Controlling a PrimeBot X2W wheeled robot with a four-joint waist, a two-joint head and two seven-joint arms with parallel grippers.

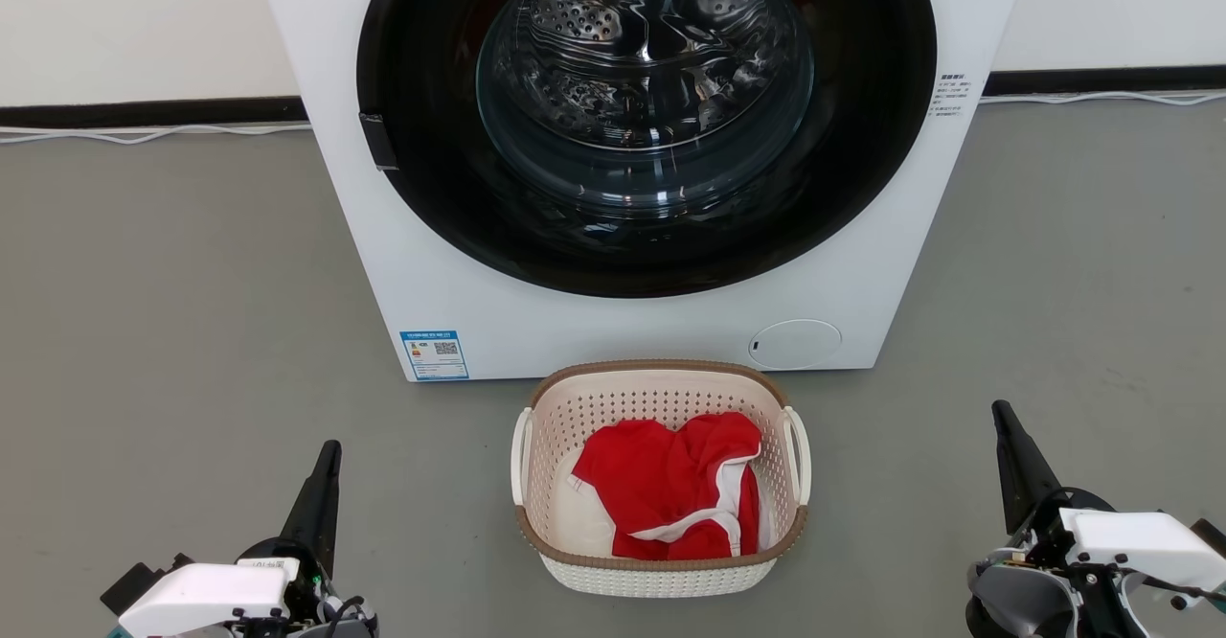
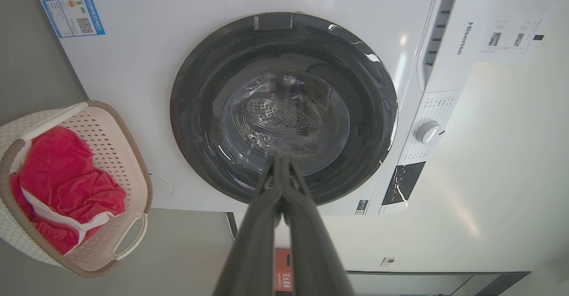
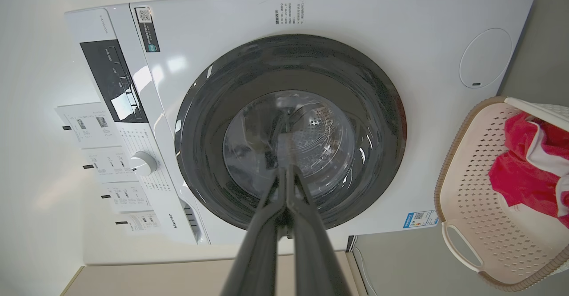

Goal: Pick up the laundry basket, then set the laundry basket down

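As laundry basket (image 1: 661,576) sits apart, left gripper (image 1: 329,451), right gripper (image 1: 1000,411) closed.

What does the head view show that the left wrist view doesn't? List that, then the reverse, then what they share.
Head view, not left wrist view: the right gripper, jaws shut, at lower right, and a white cable along the wall base.
Left wrist view, not head view: the control knob and the dark display panel.
Both: the washing machine with its blue label, the laundry basket on the floor holding a red garment, and the left gripper, jaws shut.
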